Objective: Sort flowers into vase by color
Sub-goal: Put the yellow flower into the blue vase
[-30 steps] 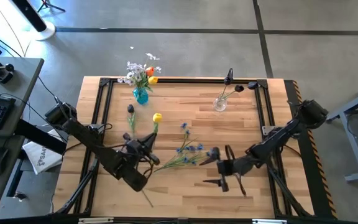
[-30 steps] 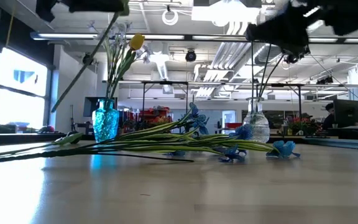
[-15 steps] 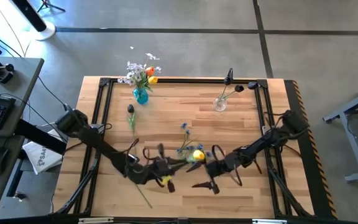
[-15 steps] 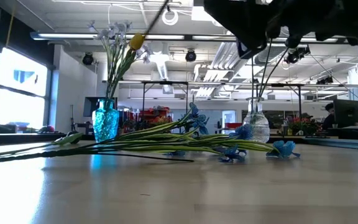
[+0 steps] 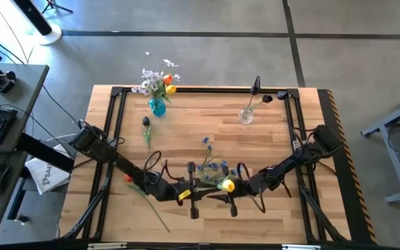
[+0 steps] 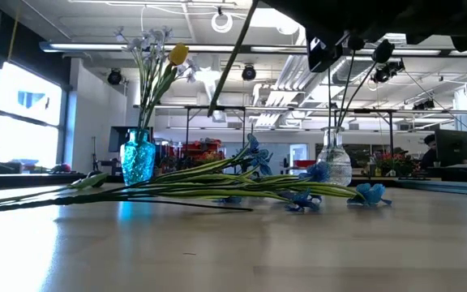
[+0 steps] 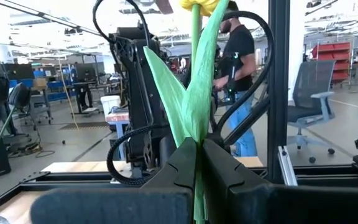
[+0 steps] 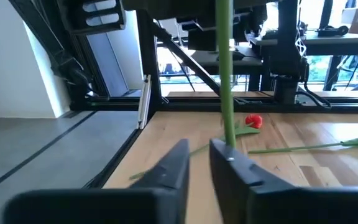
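Note:
A yellow tulip-like flower stands upright between my two grippers over the table's near middle. Its head is up and its green stem slants down, clear of the table. My left gripper is shut on the stem. My right gripper faces it from the right, nearly shut beside the same stem lower down. Blue flowers and a red one lie flat on the wood. My left gripper pinches the stem and its folded leaves between its two fingers, below the head. The fingers come level from the table's left and lie across the stem. The flower stands upright, lifted clear. My right gripper meets the stem at its fingertips, level, from the table's right, below my left gripper. One fingertip hides the place of contact. A narrow gap shows between the fingers.
A blue vase with white, orange and yellow flowers stands far left. A clear glass vase with dark flowers stands far right. A dark-headed flower lies left of centre. A black frame rims the table. A person stands beyond it.
My left gripper has carried the yellow flower toward the table's right and near edge and turned, swinging the flower upright, its head now near my right gripper. My right gripper has moved left toward the stem and nearly shut from wide open.

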You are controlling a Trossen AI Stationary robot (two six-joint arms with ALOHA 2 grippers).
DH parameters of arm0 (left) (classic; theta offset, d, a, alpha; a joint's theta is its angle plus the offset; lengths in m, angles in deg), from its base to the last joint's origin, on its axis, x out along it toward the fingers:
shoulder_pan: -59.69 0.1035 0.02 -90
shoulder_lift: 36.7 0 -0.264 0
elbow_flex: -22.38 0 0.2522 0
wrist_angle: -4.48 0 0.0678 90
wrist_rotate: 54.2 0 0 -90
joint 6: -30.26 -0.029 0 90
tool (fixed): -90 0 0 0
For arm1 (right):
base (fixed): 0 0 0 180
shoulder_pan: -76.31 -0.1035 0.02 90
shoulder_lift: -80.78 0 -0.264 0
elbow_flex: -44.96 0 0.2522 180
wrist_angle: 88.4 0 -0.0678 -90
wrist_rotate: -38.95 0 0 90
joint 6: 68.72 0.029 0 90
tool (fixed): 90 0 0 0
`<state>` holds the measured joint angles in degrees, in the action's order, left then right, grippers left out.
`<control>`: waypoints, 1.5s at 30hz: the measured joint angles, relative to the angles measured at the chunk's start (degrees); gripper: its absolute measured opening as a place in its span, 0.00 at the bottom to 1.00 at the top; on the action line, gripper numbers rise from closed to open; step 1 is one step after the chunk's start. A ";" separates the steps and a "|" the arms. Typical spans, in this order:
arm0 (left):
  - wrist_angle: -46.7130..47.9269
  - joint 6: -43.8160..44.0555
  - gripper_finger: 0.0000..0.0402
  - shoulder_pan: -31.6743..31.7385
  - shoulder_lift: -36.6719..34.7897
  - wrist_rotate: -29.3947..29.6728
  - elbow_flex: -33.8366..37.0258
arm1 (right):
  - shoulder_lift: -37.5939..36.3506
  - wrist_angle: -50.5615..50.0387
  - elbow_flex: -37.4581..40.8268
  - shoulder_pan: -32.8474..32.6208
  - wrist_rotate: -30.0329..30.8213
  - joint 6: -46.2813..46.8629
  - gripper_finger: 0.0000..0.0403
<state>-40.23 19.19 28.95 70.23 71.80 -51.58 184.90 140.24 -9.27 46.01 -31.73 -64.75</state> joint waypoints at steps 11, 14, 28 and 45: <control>0.13 -0.17 0.00 -0.21 -0.01 0.05 0.00 | -1.77 -9.17 0.02 -0.20 2.72 0.14 0.14; 0.15 -0.17 0.00 -0.21 -0.02 0.07 0.00 | -2.61 -9.11 0.02 -0.24 2.73 0.07 0.26; 0.12 -0.07 0.00 -0.11 -0.02 0.20 0.00 | -2.67 -2.87 0.02 -0.02 1.40 -2.49 0.23; 24.02 11.06 0.24 0.43 -7.40 0.74 0.00 | -3.41 -14.33 0.04 -0.24 6.94 2.33 0.01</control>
<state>-16.21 30.25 29.38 62.83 72.54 -51.58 181.49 125.91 -9.22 45.77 -24.80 -62.42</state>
